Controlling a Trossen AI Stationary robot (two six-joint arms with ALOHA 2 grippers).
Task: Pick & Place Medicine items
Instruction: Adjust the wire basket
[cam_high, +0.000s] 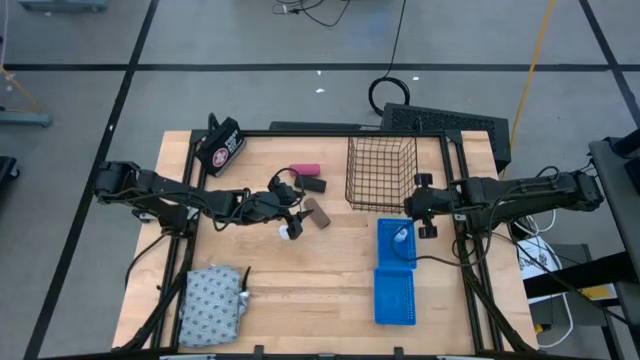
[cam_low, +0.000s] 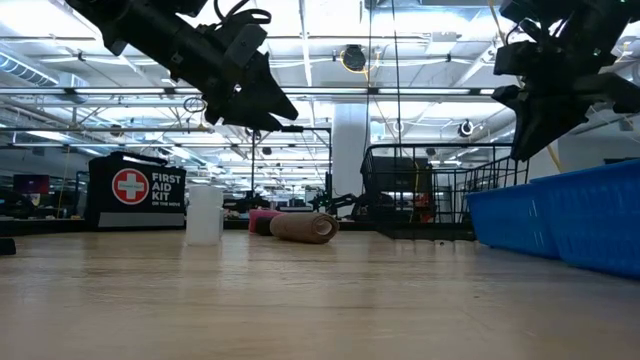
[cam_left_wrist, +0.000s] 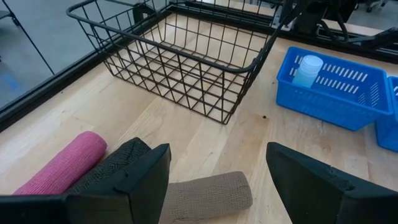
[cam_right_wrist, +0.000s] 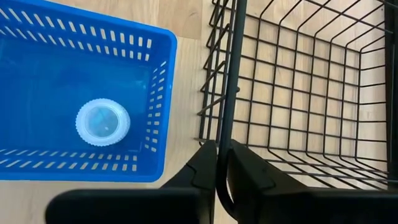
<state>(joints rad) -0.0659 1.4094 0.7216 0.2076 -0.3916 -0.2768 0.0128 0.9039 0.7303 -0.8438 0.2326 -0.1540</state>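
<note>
Brown piece (cam_left_wrist: 208, 194) below parted left jaws

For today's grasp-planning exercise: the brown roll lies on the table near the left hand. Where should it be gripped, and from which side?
Grip the brown roll across its middle, coming down from above. It lies flat on its side, so its rounded flanks suit the left hand, whose fingers are open. The black roll lies close beside one end.

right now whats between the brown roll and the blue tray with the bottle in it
Only bare wood. In the high view nothing sits between the brown roll and the blue tray; the wire basket stands beside that stretch, farther back.
</note>
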